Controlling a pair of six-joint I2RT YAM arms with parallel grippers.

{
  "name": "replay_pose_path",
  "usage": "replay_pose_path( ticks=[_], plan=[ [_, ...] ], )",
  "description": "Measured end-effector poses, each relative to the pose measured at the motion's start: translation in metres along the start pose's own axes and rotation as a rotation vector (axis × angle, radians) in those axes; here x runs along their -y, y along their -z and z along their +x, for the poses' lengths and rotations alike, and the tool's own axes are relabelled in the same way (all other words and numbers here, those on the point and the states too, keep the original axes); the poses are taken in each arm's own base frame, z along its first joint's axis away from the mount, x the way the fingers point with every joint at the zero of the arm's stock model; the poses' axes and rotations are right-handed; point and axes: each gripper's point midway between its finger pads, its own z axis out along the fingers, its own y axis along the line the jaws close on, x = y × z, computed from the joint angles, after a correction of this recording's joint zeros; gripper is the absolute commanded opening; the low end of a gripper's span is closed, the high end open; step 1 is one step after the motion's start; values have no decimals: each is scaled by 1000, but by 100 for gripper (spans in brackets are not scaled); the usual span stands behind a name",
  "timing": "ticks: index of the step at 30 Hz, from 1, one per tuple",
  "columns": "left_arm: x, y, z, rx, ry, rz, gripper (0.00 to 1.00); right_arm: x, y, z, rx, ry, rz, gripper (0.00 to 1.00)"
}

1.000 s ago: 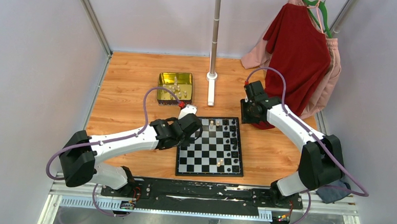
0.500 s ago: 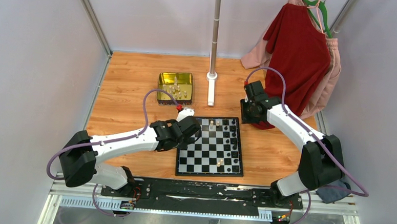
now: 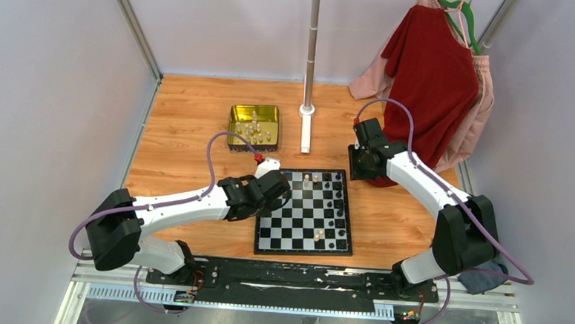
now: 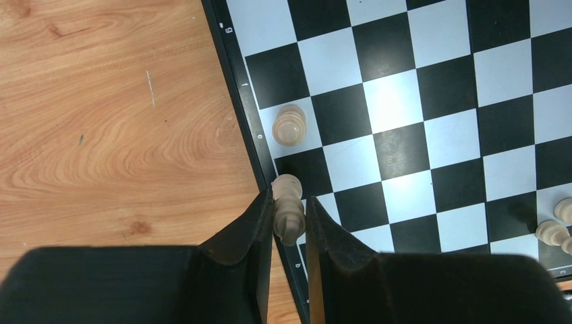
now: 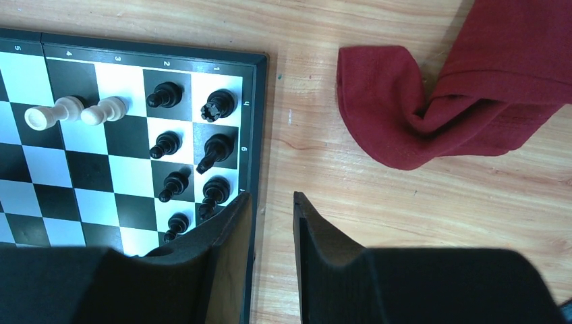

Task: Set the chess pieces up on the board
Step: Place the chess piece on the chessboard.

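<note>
The left gripper (image 4: 289, 226) grasps a cream piece (image 4: 287, 199) over the board (image 4: 405, 135) edge column, with a standing cream pawn (image 4: 289, 125) just beside it at 12 o'clock.

We see the left gripper (image 4: 289, 202), a cream chess piece (image 4: 288, 209) pinched in it, slip back toward its own base along the board's (image 3: 304, 246) left edge. The purple cable (image 3: 212, 145) above swings left with it.

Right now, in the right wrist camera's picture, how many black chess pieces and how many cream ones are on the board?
Black chess pieces: 7
Cream chess pieces: 2
Total: 9 in view on the board
</note>
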Motion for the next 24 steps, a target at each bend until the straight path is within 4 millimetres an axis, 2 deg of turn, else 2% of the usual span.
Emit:
replay_pose_path(
  ticks=[24],
  plan=[
    [4, -8, 4, -2, 8, 11, 0, -2, 0, 3, -7, 1, -13, 33]
  ],
)
